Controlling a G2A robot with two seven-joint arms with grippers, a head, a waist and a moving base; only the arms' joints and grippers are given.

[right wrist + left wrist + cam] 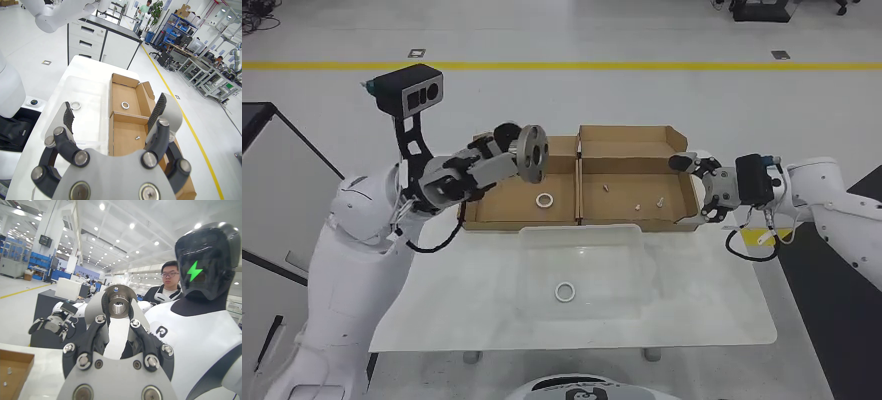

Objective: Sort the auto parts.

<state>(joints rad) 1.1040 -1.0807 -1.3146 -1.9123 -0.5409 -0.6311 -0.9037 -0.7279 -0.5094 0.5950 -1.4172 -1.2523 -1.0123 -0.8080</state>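
You are working in bright, even light. It comes from rows of round ceiling lamps (102,207) that flare to plain white in the left wrist view. The white desk (712,300) and the pale glossy floor (642,30) throw much of it back, so shadows inside the brown cardboard boxes (507,200) are soft and faint. The silver flanged metal part (117,308) carries a bright sheen. Toward the wrist views' edges straight lines bend; the white pillar (53,228) leans.

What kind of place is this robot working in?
Probably a factory hall or robot workshop: a yellow line runs across the floor, a rack of blue bins stands nearby, and long workbenches carry computers.
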